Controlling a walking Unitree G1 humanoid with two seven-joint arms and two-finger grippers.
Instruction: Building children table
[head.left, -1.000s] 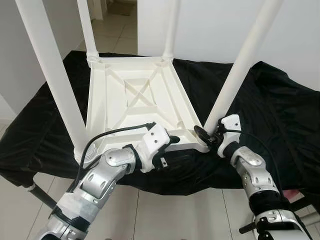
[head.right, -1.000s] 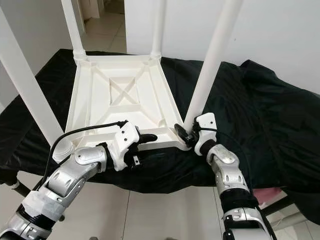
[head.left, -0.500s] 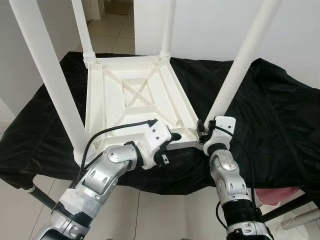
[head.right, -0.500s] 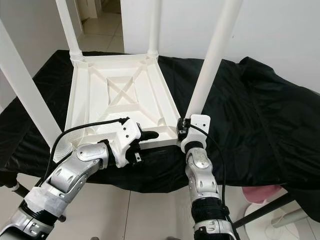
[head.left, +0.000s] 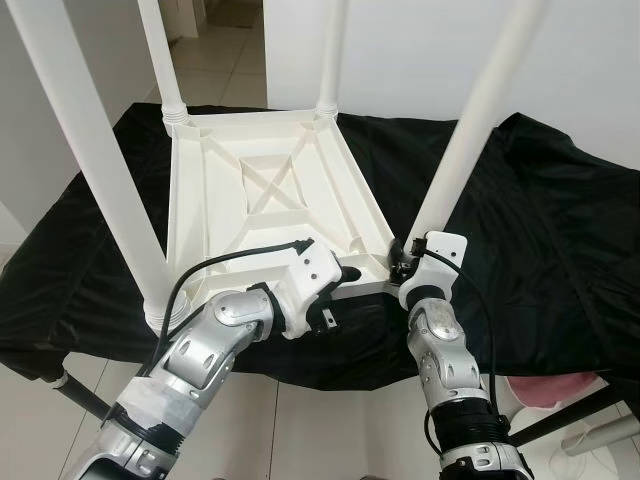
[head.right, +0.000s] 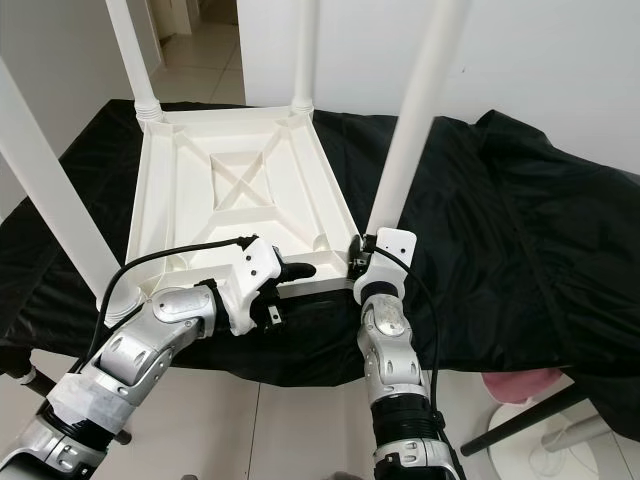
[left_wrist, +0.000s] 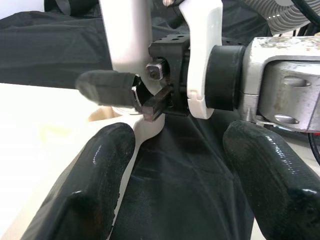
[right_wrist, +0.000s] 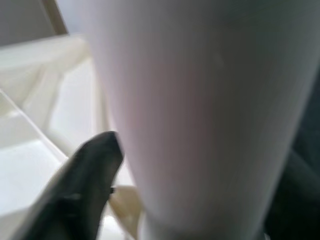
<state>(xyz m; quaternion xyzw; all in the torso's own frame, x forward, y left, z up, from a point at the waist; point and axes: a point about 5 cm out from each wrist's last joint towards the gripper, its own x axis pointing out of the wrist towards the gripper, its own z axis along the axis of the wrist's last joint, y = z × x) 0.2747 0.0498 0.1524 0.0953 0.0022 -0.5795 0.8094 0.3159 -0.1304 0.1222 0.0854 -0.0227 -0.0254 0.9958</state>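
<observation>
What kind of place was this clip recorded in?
Probably a room in a home: tiled floor, plain white wall, and a doorway behind. An upturned white table lies on a black cloth.

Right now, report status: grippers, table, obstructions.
Right gripper around base of near-right leg. Left gripper open at near edge of upturned white table. All four legs standing in their sockets. Nothing in the way on black cloth.

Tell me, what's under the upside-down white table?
The table lies on a black cloth spread wide beneath it. What the cloth covers is hidden, except for dark legs showing below its near left and near right edges.
</observation>
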